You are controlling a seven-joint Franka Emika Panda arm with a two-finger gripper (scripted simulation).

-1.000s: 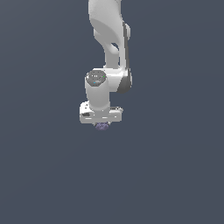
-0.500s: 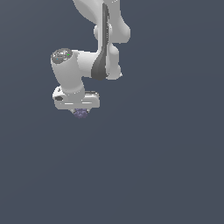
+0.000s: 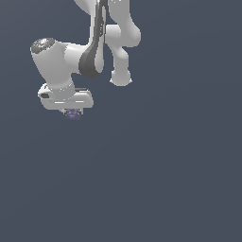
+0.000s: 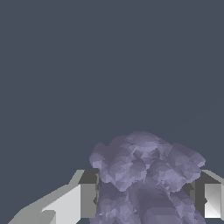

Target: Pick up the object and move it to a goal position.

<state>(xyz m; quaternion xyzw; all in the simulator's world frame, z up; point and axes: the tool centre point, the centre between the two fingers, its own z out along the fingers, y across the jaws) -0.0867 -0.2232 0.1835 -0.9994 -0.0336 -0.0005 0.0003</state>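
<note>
We see the smooth white hand (image 3: pixel 72 111) clamped on the object (image 3: pixel 73 114), a lumpy purple-grey blob with pale speckles; in the wrist view its knobbly, faceted mass (image 4: pixel 146 175) fills the gap between the flat grey fingers (image 4: pixel 87 199); it hangs beneath the glossy arm (image 3: pixel 90 56), at the exterior view's left.

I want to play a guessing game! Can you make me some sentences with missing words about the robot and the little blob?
1. The blob is coloured ____.
2. In the wrist view, the blob sits ____ the two fingers of the gripper.
3. In the exterior view, the blob pokes out ____ the white gripper.
4. The number of robot arms in the pictures is ____.

Missing words: purple-grey; between; below; one
</note>
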